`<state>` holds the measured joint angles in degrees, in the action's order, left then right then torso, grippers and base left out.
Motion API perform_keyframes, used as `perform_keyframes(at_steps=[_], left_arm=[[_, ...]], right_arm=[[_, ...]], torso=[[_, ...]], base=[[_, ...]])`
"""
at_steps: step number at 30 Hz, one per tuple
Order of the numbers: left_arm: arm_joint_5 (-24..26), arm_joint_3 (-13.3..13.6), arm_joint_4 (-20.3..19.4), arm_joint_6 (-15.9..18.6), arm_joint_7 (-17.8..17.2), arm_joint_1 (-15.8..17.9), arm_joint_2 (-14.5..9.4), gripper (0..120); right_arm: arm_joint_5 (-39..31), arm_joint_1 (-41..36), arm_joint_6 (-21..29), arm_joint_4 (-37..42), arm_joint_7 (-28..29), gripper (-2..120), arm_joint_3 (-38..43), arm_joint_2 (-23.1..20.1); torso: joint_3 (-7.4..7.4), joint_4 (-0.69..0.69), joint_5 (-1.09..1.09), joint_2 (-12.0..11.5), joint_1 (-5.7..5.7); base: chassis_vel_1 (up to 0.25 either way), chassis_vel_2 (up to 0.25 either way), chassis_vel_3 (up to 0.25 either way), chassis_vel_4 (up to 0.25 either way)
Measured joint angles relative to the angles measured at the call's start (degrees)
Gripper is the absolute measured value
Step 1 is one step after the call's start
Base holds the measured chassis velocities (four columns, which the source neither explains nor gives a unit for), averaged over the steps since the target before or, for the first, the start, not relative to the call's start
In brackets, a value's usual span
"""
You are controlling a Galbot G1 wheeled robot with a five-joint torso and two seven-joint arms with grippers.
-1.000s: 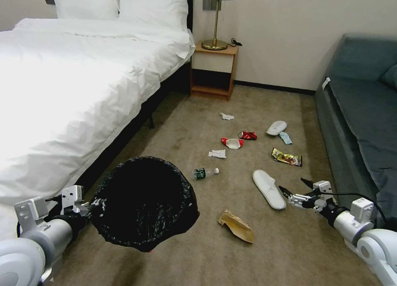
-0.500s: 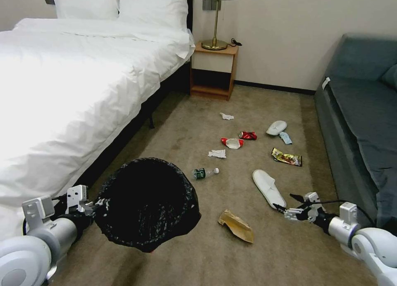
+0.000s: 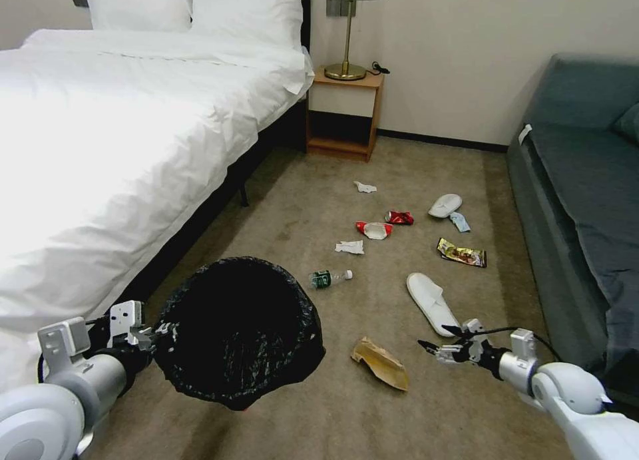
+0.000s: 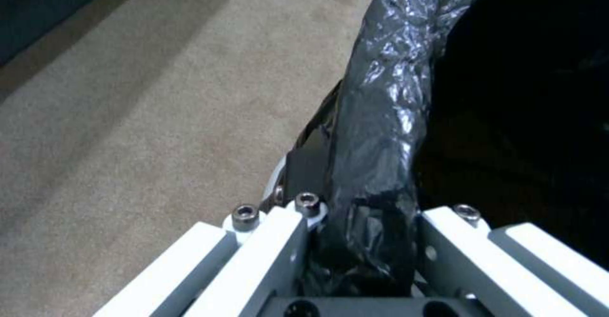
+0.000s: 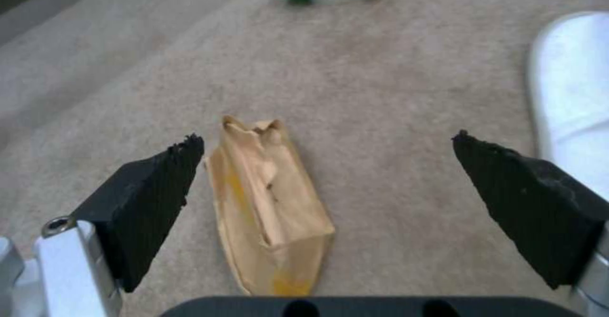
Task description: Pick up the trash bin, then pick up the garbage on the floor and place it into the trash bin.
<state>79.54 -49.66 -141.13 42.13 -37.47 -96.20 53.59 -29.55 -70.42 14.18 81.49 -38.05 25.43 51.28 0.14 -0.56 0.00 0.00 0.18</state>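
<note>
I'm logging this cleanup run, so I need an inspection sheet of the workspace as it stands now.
Surface: beige carpet, litter scattered across it.
Job's things: trash bin, black-lined, held off the floor with its mouth facing the camera; brown paper scrap, green-labelled bottle, tissue, crushed red can, gold wrapper, all lying on the carpet.
Clutter: two white slippers, near one, far one.
Grippers: left gripper shut on the bin's bagged rim; right gripper open, low over the carpet, pointing at the paper scrap.
Cables: black cable along the right wrist.
Surroundings: bed, nightstand with lamp, sofa.
</note>
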Motion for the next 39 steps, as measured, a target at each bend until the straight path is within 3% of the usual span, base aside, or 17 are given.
perform_keyframes(at_steps=[20, 39], left_arm=[[-1.19, 0.94, 0.12, 0.00, 0.35, -0.02, 0.22, 2], [-2.17, 1.51, 0.36, 0.00, 0.80, -0.03, 0.29, 2]], right_arm=[[2.47, 10.13, -1.48, -13.08, -1.23, 100, -14.05, 4.22], [7.59, 12.53, -2.05, -21.72, -0.20, 99, -16.12, 9.07]], torso=[[0.00, -0.01, -0.01, 0.00, 0.00], [0.00, 0.00, 0.00, 0.00, 0.00]], base=[[0.000, 0.000, 0.000, 0.000], [0.000, 0.000, 0.000, 0.000]])
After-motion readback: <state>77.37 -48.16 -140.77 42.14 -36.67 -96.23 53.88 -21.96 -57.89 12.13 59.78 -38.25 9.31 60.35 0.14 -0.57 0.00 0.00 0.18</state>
